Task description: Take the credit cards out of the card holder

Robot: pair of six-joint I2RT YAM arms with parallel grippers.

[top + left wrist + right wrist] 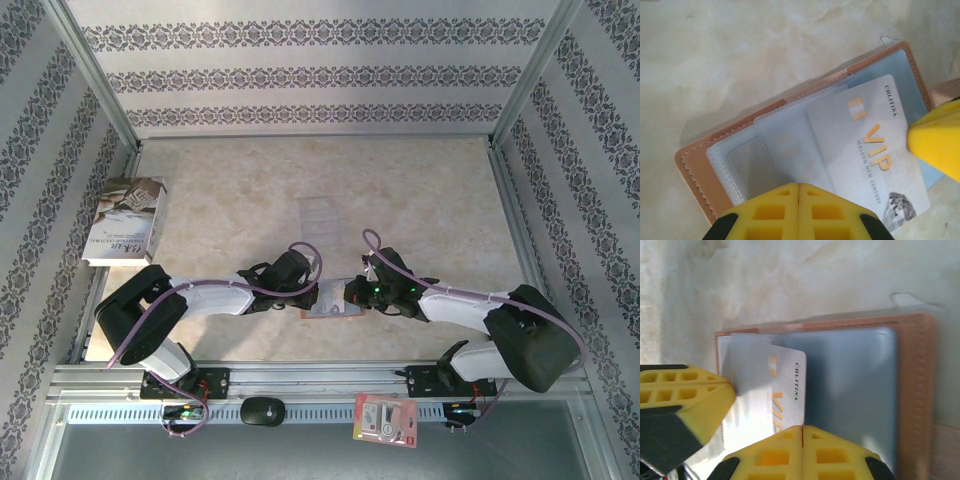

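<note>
On smooth table (740,60), brown stitched leather card holder (692,170) lies open. Thin pale credit card (865,150) sticks from clear pocket (785,145). Left gripper (799,192), right gripper (802,434): yellow, blocky, both pinched together.

Orange-brown card holder (694,167) open flat; pale VIP credit card (865,150) partly slid out

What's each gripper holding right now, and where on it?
Right gripper appears to pinch the credit card by its long edge beside the printed name. Left gripper is shut over the card holder; any hold cannot be told.
</note>
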